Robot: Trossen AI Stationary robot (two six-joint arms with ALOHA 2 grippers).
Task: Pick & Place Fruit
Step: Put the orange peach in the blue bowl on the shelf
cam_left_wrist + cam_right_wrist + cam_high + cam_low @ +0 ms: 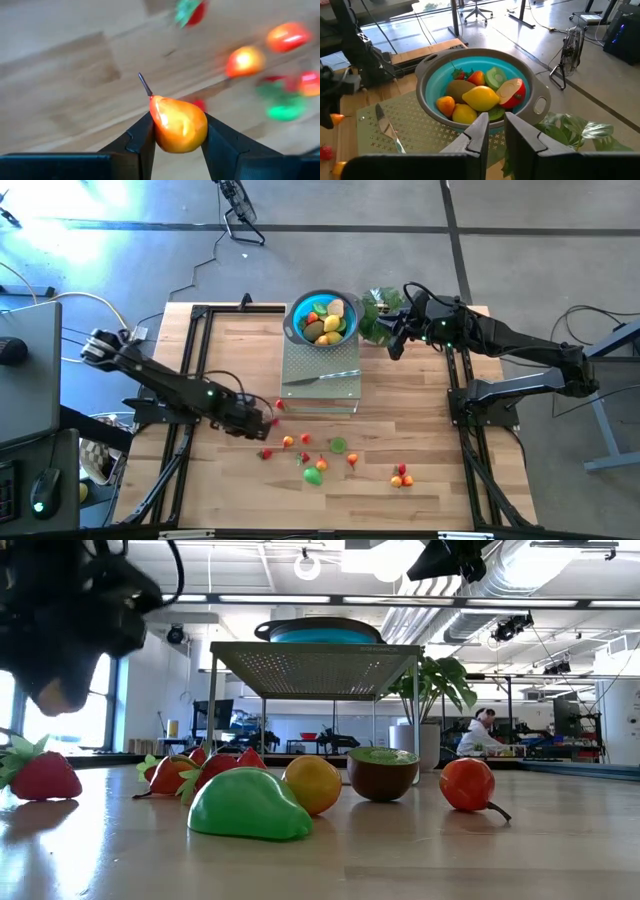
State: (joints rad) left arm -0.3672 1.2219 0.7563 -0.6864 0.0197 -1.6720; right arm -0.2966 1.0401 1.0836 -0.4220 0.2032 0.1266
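My left gripper (268, 419) (178, 131) hangs over the table's left middle, shut on an orange-yellow toy pear (177, 124). Loose toy fruit lies on the wood toward the near edge: strawberries (265, 453), a green pear (313, 476) (248, 805), a kiwi half (339, 446) (383, 772) and orange-red pieces (402, 476). A blue bowl (322, 318) (427, 82) filled with several fruits stands on a perforated metal stand (320, 370). My right gripper (397, 346) (496, 131) waits in the air to the right of the bowl, its fingers a narrow gap apart and holding nothing. My left gripper pinches the toy pear by its wide lower body (160, 131), one finger (142, 137) on each side. The narrow stem end (145, 84) points away from the fingers. In the low view the pear (55, 692) is lifted clear of the table, below the gripper.
A slim silver knife (322, 377) (387, 127) lies on the stand in front of the bowl. A leafy green plant (375, 315) (570, 132) sits right of the bowl, under my right gripper. Black rails (195, 360) run along both table sides. Bare wood lies left of the loose fruit.
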